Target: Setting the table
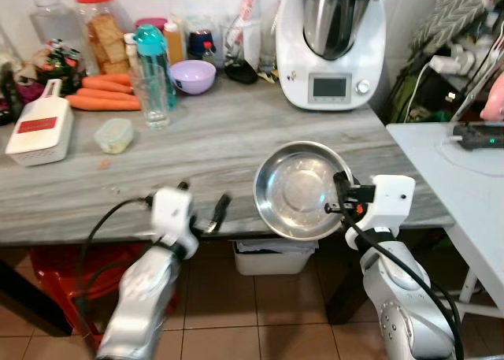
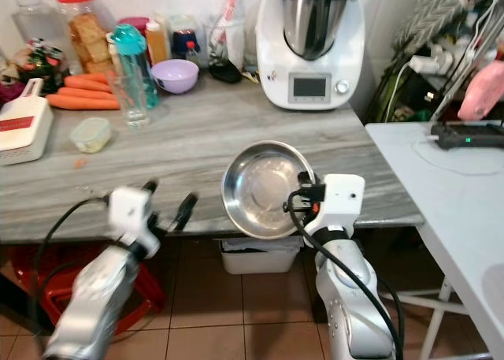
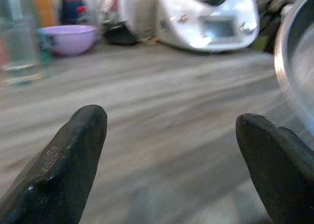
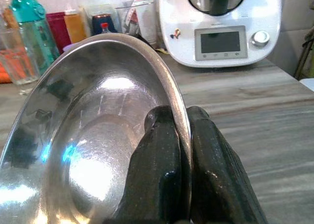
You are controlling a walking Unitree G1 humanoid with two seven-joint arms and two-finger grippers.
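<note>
A shiny steel bowl (image 1: pixel 302 190) is held tilted above the front edge of the grey wooden counter (image 1: pixel 213 143). My right gripper (image 1: pixel 343 193) is shut on the bowl's right rim; in the right wrist view one black finger (image 4: pixel 159 165) sits inside the rim and the other outside. My left gripper (image 1: pixel 203 208) hovers at the counter's front edge, left of the bowl, open with nothing between its fingertips (image 3: pixel 68 160). A purple bowl (image 1: pixel 193 76) and a clear glass (image 1: pixel 153 98) stand further back on the counter.
A white kitchen machine (image 1: pixel 334 49) stands at the back right. Carrots (image 1: pixel 102 92), jars, a teal bottle (image 1: pixel 151 53), a white grater (image 1: pixel 39 130) and a small lidded tub (image 1: pixel 115 135) crowd the back left. A white table (image 1: pixel 465 179) adjoins on the right. A bin (image 1: pixel 273 256) sits under the counter.
</note>
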